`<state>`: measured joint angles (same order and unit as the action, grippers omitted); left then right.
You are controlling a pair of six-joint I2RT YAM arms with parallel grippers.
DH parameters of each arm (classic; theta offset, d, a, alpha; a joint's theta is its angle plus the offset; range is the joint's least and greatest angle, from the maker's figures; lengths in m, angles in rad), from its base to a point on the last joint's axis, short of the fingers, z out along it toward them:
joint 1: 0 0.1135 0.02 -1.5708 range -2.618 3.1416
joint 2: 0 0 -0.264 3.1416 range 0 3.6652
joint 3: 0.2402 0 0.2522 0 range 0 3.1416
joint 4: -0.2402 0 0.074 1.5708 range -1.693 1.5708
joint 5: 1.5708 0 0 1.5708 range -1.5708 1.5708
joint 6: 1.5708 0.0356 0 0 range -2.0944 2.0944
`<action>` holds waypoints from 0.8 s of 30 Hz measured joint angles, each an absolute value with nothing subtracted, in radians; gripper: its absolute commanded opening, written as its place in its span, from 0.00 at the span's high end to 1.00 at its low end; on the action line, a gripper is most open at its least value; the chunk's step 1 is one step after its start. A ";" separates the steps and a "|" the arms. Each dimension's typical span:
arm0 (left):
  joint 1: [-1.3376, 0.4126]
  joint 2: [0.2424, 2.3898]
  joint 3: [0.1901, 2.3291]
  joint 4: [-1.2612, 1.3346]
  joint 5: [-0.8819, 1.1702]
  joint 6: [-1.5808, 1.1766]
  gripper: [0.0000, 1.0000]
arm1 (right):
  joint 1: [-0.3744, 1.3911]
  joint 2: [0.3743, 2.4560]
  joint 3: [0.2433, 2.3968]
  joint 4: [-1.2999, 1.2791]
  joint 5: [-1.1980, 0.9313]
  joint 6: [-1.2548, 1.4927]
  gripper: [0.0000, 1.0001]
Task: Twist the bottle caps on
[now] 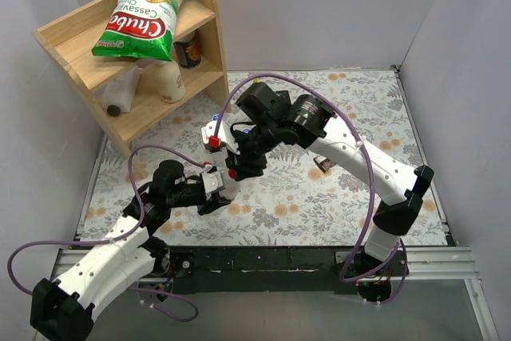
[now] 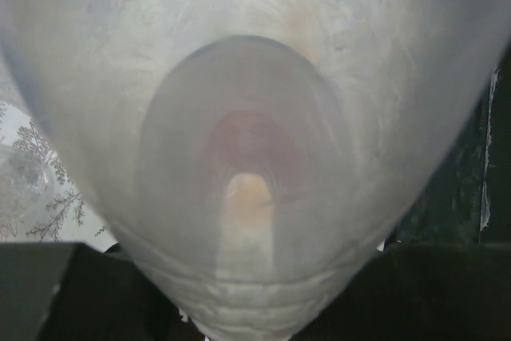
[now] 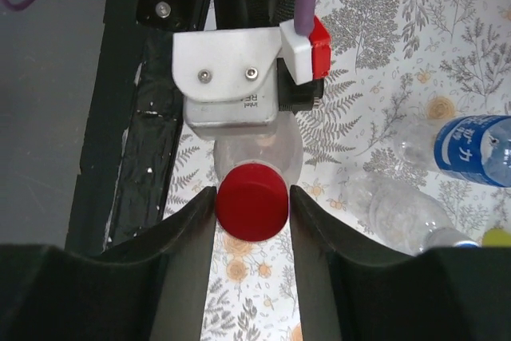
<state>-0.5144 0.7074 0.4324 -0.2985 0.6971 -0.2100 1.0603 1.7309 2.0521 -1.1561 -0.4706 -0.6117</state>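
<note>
At the mouth of a clear bottle [image 2: 255, 77], a red cap [image 3: 251, 201]
Near, the left claw [image 2: 251, 309] is clamped on the clear bottle; just beyond, the right claw [image 3: 252, 197] is open around the red cap. Farther off, a blue-labelled bottle [image 3: 473, 149] lies on the flowered bench [image 3: 447, 29].

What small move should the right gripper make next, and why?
Probably rotate the right gripper to start threading: its fingers flank the red cap, which looks seated on the mouth of the clear bottle that the left gripper holds.

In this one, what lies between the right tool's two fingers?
The red cap, sitting on the clear bottle's mouth with a finger on either side; the right wrist view shows it.
</note>
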 measured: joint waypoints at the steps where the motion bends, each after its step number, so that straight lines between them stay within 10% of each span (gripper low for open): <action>1: -0.514 0.699 0.431 -0.292 0.698 -0.215 1.00 | 1.061 1.724 2.031 -1.143 -0.471 -0.601 0.48; 10: -0.515 0.684 0.431 -0.253 0.708 -0.239 1.00 | 1.060 1.708 1.960 -1.080 -0.471 -0.554 0.50; 13: -0.515 0.688 0.431 -0.250 0.717 -0.243 0.99 | 1.060 1.708 1.964 -1.081 -0.472 -0.548 0.65; 18: -0.515 0.700 0.431 -0.216 0.736 -0.263 0.02 | 1.056 1.709 1.988 -1.092 -0.472 -0.553 0.84; 24: -0.516 0.702 0.431 -0.205 0.677 -0.269 0.02 | 1.034 1.707 1.983 -1.116 -0.490 -0.586 0.89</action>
